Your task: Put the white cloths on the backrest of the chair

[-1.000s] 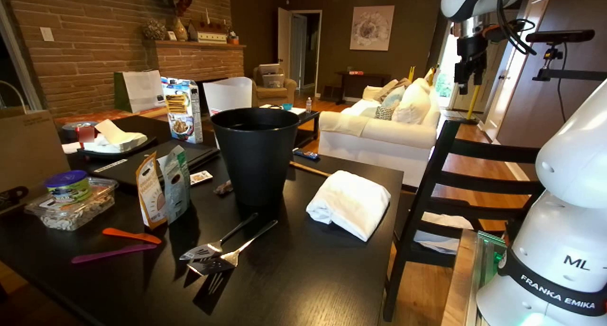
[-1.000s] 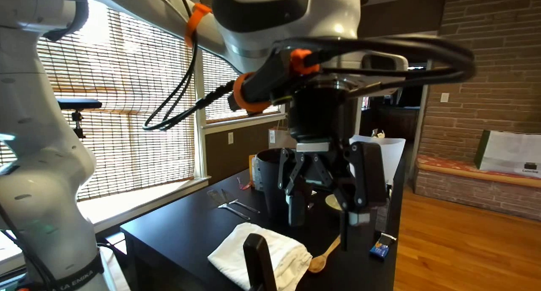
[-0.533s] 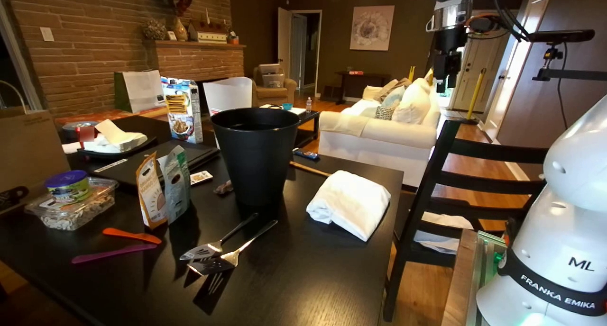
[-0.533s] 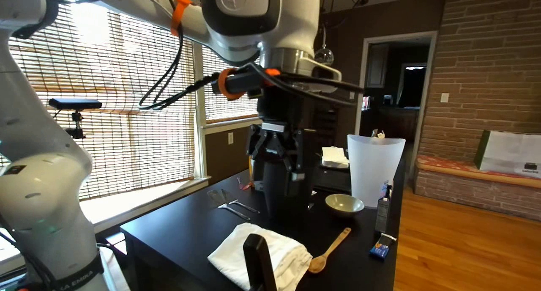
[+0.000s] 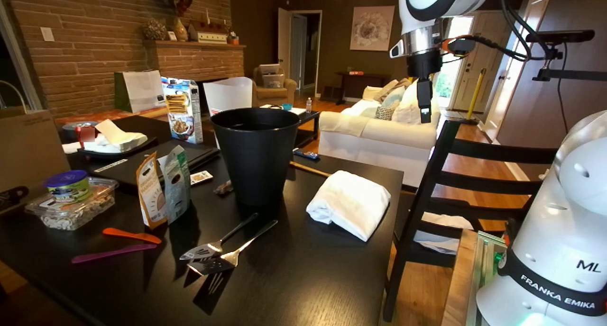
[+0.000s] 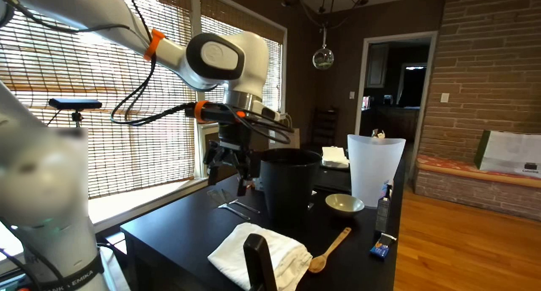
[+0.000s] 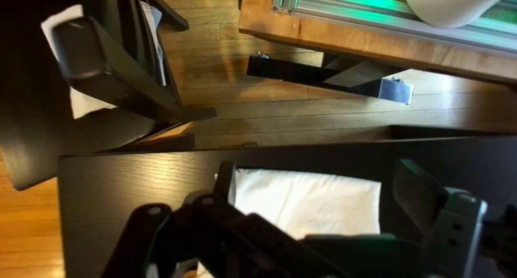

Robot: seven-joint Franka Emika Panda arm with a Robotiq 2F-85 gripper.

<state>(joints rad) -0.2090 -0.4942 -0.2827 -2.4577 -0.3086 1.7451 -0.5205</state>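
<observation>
Robot arm (image 6: 253, 62): swung away from the chair (image 5: 488, 182) over the last second, jaws now above the worktop (image 5: 308, 278).
Folded white cloth (image 7: 307, 205): on the worktop, near its chair-side edge.
Jaws: spread, well above that cloth, which shows between them in the wrist view.
Second white cloth (image 5: 436, 243): on the chair's seat.
Black bin (image 6: 287, 189): upright, near the folded cloth.

A home's living room: from the centre of an exterior view, a cream sofa (image 5: 379, 131) with throw cushions (image 5: 387, 111) stands between two and three o'clock, a floral print (image 5: 372, 28) hangs at one, an armchair (image 5: 272, 98) sits at eleven, and a mantelpiece (image 5: 204, 45) bearing a vase (image 5: 180, 31) runs between ten and eleven.
</observation>
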